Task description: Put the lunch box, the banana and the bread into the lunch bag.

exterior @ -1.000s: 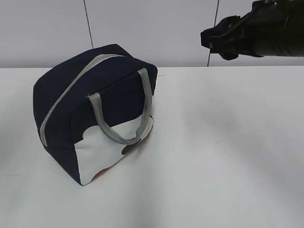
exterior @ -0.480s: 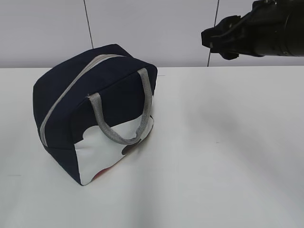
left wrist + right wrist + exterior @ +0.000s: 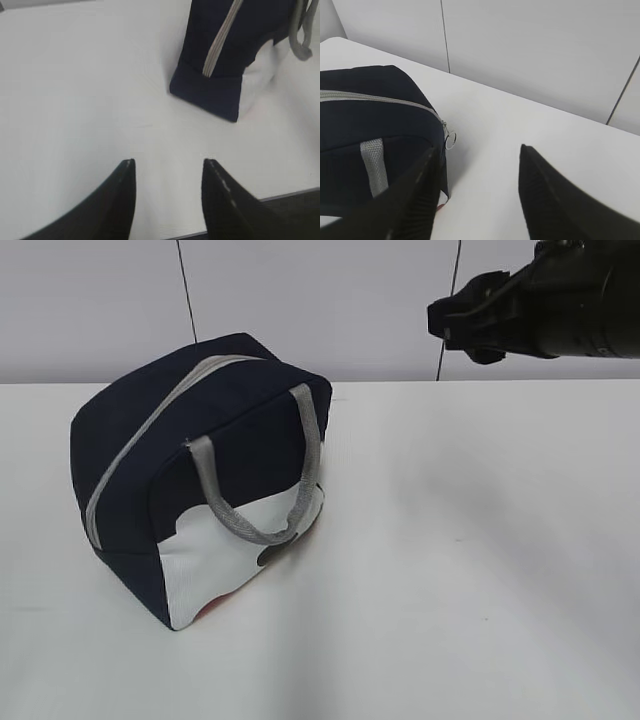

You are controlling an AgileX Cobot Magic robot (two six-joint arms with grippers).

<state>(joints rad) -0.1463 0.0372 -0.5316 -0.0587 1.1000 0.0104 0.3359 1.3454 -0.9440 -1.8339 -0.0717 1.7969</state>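
Exterior view: zipped lunch bag [image 3: 200, 480] on table [image 3: 480, 570]; wrist views: both grippers (left [image 3: 167, 172], right [image 3: 477, 160]) apparently parted, empty

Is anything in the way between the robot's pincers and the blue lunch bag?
Nothing visible. Only bare white table lies between the left pincer and the lunch bag. The right pincer hangs open in the air beside the bag's zipper ring, with nothing between them.

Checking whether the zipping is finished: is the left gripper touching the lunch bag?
Apart. The left wrist view shows bare table between the left gripper and the lunch bag.
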